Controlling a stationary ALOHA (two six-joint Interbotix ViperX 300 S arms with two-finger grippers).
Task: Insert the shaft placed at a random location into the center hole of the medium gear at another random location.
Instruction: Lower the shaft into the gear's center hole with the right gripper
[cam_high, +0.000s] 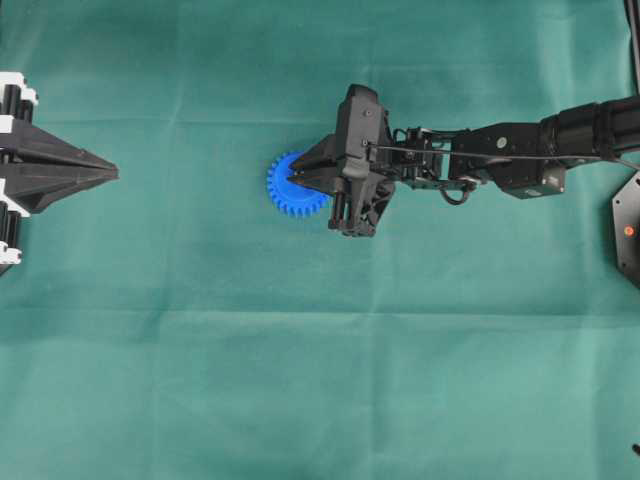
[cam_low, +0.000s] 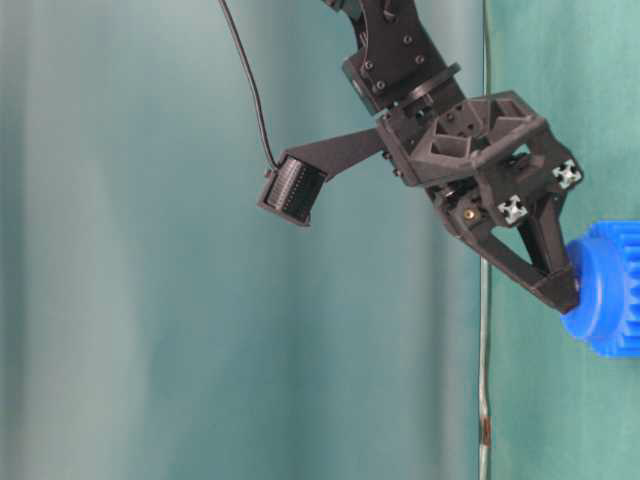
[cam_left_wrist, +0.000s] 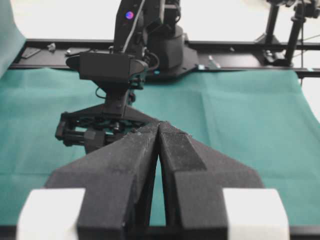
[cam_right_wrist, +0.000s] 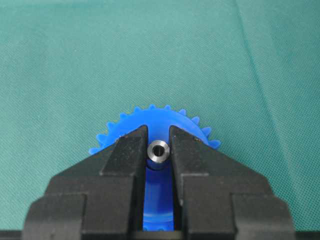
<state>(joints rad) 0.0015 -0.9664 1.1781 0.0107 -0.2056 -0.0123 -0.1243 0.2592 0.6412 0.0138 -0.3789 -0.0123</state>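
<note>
Tool (cam_right_wrist: 159, 145) around shaft (cam_right_wrist: 158, 151) (above gear (cam_right_wrist: 150, 120))

Right gripper (cam_right_wrist: 159, 145) fingers (cam_right_wrist: 127, 150) pinched, pointing sideways and partly down; left gripper (cam_left_wrist: 159, 131) closed.

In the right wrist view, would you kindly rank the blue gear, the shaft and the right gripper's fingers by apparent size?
1. Right gripper's fingers, though nearness to the camera inflates them.
2. Medium gear, partly hidden.
3. Shaft, smallest, seen end-on.
</note>
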